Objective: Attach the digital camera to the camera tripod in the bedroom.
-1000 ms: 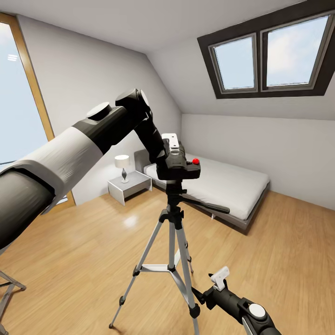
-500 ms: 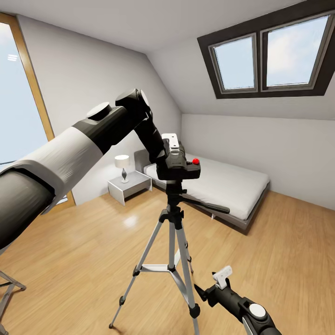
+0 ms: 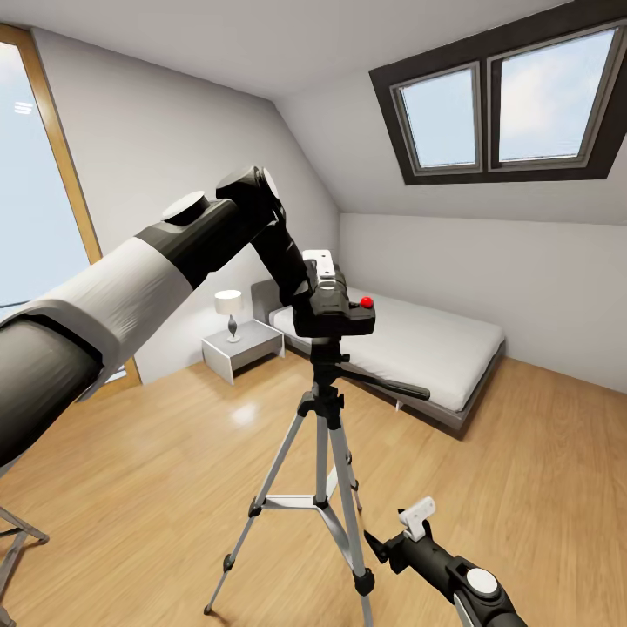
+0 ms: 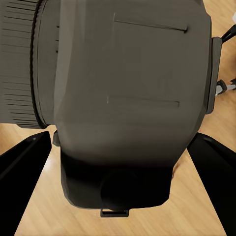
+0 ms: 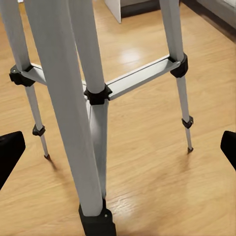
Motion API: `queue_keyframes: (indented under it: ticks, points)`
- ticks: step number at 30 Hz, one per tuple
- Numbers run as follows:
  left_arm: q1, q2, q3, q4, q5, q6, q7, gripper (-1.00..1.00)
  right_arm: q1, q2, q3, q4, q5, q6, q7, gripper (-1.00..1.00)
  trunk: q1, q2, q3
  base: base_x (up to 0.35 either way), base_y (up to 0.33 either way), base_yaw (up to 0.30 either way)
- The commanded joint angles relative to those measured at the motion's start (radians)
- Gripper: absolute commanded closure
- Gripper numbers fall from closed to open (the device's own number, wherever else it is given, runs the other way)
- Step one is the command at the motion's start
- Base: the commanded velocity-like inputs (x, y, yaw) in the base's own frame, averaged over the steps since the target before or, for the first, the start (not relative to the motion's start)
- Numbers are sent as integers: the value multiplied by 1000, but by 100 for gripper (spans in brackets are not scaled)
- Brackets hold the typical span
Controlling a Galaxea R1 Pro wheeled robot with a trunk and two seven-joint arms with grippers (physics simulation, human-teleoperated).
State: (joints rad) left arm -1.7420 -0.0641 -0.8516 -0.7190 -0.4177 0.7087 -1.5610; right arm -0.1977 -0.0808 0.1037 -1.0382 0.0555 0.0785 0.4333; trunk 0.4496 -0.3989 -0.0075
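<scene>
Here the left end effector (image 3: 324,280) grips the digital camera (image 3: 335,315) level atop the upright camera tripod (image 3: 324,453)

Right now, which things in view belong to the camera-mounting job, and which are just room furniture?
Job:
camera, sitting on top of the tripod
tripod
left gripper, at the camera

Just there:
bed
nightstand
lamp
skylights
right gripper, low beside a tripod leg
</scene>
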Motion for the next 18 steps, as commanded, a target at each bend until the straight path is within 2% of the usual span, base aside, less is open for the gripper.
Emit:
queue_keyframes:
  ticks: [1,8,10,18]
  points:
    - [-1,0,0,0,-9,11,-8,100,0,-1,1,-2,6,4,2,-100,0,-1,-1,0,0,0]
    - [-34,-33,2,-35,-36,14,-10,100,-18,-34,14,-36,0,-2,13,-100,0,-1,-1,0,0,0]
    - [-46,-33,2,-43,-35,14,-10,100,-18,-46,14,-47,0,-2,13,-100,0,-1,-1,0,0,0]
    - [-91,-53,38,-76,-35,28,-10,100,-7,-53,14,-67,0,-6,28,-100,0,-1,-1,0,0,0]
